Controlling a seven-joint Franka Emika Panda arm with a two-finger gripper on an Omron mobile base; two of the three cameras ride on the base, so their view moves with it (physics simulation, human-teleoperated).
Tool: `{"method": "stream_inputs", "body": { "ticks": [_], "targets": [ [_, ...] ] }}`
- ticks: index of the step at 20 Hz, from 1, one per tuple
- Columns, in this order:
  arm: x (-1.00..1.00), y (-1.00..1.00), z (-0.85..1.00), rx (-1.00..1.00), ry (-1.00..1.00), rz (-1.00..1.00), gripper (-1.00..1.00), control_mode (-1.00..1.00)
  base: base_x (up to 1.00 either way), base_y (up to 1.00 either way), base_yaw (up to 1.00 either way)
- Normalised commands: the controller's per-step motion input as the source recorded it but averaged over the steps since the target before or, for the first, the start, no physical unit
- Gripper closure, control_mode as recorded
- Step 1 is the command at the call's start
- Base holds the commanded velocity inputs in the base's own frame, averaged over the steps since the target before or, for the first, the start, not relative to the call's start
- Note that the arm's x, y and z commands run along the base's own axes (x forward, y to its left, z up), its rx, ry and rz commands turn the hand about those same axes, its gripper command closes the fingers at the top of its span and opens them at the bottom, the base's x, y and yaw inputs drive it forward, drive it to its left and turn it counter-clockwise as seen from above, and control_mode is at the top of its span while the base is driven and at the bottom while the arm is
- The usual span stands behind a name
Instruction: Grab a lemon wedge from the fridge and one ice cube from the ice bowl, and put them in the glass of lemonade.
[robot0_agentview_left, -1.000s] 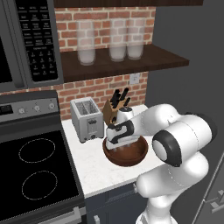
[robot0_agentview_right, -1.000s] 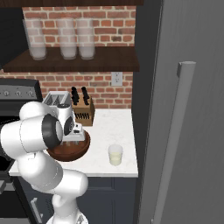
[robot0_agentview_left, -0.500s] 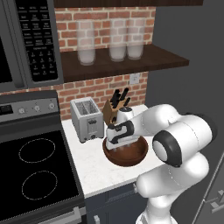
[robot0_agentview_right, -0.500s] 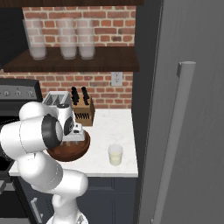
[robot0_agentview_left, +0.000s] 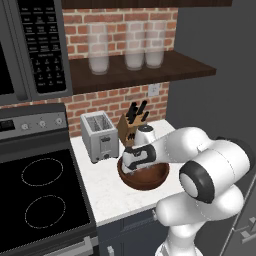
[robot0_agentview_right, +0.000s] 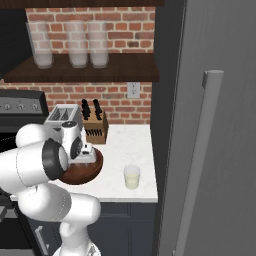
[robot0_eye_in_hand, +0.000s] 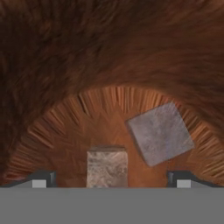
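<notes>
My hand reaches down into the dark brown wooden ice bowl (robot0_agentview_left: 151, 180) (robot0_agentview_right: 81, 174) on the white counter. In the hand view my gripper (robot0_eye_in_hand: 111, 180) is open just above the bowl's floor (robot0_eye_in_hand: 105, 118). One pale grey ice cube (robot0_eye_in_hand: 107, 168) lies between the fingertips (robot0_eye_in_hand: 42, 179), apart from both. A second ice cube (robot0_eye_in_hand: 160, 133) rests a little ahead and to the right. The glass of lemonade (robot0_agentview_right: 132, 177) stands on the counter right of the bowl. The dark grey fridge (robot0_agentview_right: 220, 100) with its light bar handle (robot0_agentview_right: 200, 160) is closed, so the lemon wedge is hidden.
A silver toaster (robot0_agentview_left: 100, 136) and a knife block (robot0_agentview_left: 131, 125) stand behind the bowl against the brick wall. A stove (robot0_agentview_left: 40, 200) lies to the left. Frosted jars (robot0_agentview_left: 99, 50) sit on the dark shelf (robot0_agentview_left: 145, 72) above.
</notes>
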Motion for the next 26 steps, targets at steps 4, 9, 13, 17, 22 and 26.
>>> {"method": "stream_inputs", "body": {
  "ticks": [4, 9, 13, 17, 22, 26],
  "targets": [
    [0.16, 0.00, 0.00, 0.00, -0.03, 0.00, -1.00, -1.00, 0.00, 0.00, 0.00],
    [0.02, 0.00, -0.06, 0.00, -0.05, 0.00, -1.00, -1.00, 0.00, 0.00, 0.00],
    [-0.01, 0.00, -0.20, 0.00, -0.04, 0.00, -1.00, -1.00, 0.00, 0.00, 0.00],
    [0.00, 0.00, -0.25, 0.00, -0.04, 0.00, -1.00, -1.00, 0.00, 0.00, 0.00],
    [0.00, 0.00, -0.29, 0.00, 0.00, 0.00, -1.00, -1.00, 0.00, 0.00, 0.00],
    [0.00, 0.00, -0.19, 0.00, 0.00, 0.00, -1.00, -1.00, 0.00, 0.00, 0.00]
  ]
}}
